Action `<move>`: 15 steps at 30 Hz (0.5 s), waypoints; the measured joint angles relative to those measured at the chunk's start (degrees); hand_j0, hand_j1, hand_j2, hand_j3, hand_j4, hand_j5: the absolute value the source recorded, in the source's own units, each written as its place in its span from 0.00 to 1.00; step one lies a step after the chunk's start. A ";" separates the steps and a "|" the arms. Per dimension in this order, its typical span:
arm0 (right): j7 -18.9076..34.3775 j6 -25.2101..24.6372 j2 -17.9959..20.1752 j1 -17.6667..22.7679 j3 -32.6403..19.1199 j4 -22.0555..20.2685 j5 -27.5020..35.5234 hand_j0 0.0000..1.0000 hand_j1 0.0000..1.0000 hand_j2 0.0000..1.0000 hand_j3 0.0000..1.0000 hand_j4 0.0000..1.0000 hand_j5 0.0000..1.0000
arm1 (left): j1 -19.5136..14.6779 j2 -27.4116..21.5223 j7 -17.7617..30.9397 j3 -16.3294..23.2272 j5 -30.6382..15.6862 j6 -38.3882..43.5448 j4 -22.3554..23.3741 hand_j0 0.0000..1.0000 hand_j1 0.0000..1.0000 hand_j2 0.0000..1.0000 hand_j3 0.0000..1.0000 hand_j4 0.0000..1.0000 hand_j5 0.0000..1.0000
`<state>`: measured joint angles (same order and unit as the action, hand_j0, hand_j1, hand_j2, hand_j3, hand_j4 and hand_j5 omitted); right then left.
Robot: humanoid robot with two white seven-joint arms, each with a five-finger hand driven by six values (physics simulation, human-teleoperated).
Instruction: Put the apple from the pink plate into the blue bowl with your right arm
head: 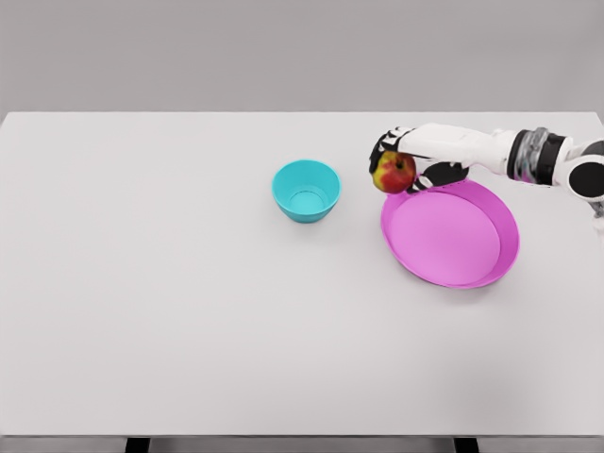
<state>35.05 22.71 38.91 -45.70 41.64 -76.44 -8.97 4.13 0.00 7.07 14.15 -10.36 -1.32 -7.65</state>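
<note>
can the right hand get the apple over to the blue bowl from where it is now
Probably yes. The right hand grips the apple at the pink plate's left rim, and only bare table lies between it and the blue bowl.

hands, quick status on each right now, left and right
Left hand: not in view.
Right hand: closed around the apple, held at the far-left rim of the pink plate, right of the blue bowl.

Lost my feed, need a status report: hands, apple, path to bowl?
Right hand shut on apple, at pink plate rim. Left hand out of view. Blue bowl empty, path clear.
</note>
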 measured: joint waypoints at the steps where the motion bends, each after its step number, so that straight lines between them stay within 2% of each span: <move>1: -0.01 0.02 -0.45 -0.09 0.06 0.00 -0.04 0.41 0.41 0.41 0.41 0.41 0.41 | 0.00 0.00 0.00 0.00 0.00 0.00 0.00 1.00 1.00 1.00 1.00 1.00 1.00; 7: -0.03 -0.09 -2.92 -2.99 1.83 0.10 -0.07 0.41 0.41 0.41 0.41 0.41 0.41 | 0.00 0.00 0.00 0.00 0.00 0.00 0.00 1.00 1.00 1.00 1.00 1.00 1.00; 15: 0.00 -0.46 -6.64 -3.87 3.62 0.43 -1.06 0.41 0.41 0.41 0.41 0.41 0.41 | 0.00 0.00 0.00 0.00 0.00 0.00 0.00 1.00 1.00 1.00 1.00 1.00 1.00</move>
<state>35.05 22.24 32.27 -49.57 45.26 -76.01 -10.03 4.13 0.00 7.07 14.15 -10.36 -1.32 -7.65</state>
